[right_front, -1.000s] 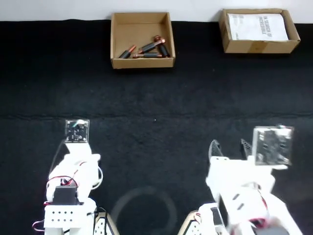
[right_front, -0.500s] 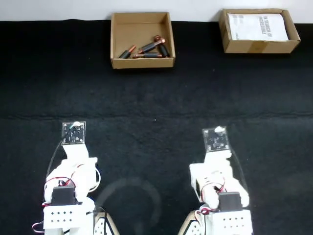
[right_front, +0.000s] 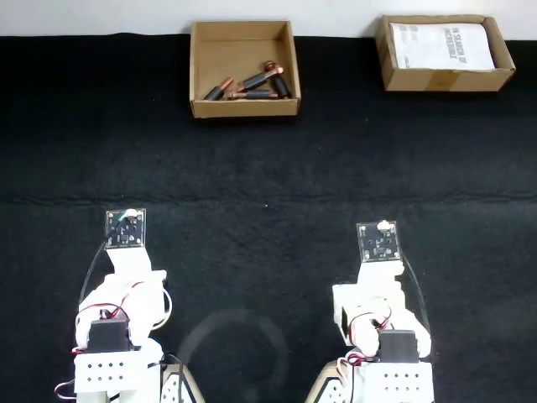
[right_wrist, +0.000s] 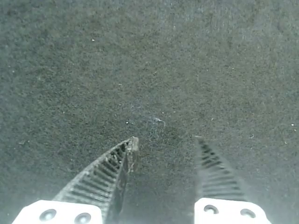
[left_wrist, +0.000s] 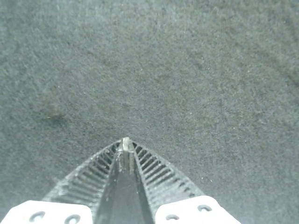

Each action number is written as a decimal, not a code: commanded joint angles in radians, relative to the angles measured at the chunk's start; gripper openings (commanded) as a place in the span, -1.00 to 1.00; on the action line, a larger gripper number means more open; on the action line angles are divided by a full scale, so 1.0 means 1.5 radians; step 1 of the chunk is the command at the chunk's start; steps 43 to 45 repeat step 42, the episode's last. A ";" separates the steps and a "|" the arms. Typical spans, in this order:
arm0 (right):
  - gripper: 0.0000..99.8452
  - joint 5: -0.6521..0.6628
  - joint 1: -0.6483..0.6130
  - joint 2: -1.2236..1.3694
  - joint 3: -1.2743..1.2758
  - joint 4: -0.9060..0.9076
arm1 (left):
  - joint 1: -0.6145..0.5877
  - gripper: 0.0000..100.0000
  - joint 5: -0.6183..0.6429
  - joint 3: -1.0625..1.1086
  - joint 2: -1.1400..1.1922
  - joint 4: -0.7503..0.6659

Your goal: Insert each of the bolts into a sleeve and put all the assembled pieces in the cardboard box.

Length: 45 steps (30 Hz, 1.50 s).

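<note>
K: Black cloth covers the desk, and a pale strip runs behind the cardboard box. What else is around?
R: Second box to the right of the cardboard box, on the same far edge, apart from it. White printed sheet lies in it.
K: Task parts?
R: Bolt-and-sleeve pieces lie inside the cardboard box, bunched toward its right half. Dark and copper-toned.
K: Anything in the arms' way?
R: Bare cloth lies between them and the cardboard box. Left arm and right arm are both well apart from it, at the near edge. Left arm sits a bit to the box's left, right arm off to its right.
K: Claws?
R: Left claw is pressed together, tips touching, over cloth. Right claw is spread, cloth showing between its fingers.
K: Blind spots?
R: Pieces overlap, so I can't count them or tell bolt from sleeve. The sheet hides whatever is under it in the second box. Arm bases are cut off at the frame edge.
</note>
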 commanded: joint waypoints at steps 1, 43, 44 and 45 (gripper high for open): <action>-0.99 0.003 0.007 -0.006 0.085 0.007 | -0.003 -0.98 -0.005 0.015 -0.006 0.001; -0.98 0.003 0.006 -0.006 0.084 0.020 | -0.006 -0.98 -0.004 0.014 -0.006 0.002; -0.98 0.003 0.006 -0.006 0.084 0.020 | -0.006 -0.98 -0.004 0.014 -0.006 0.002; -0.98 0.003 0.006 -0.006 0.084 0.020 | -0.006 -0.98 -0.004 0.014 -0.006 0.002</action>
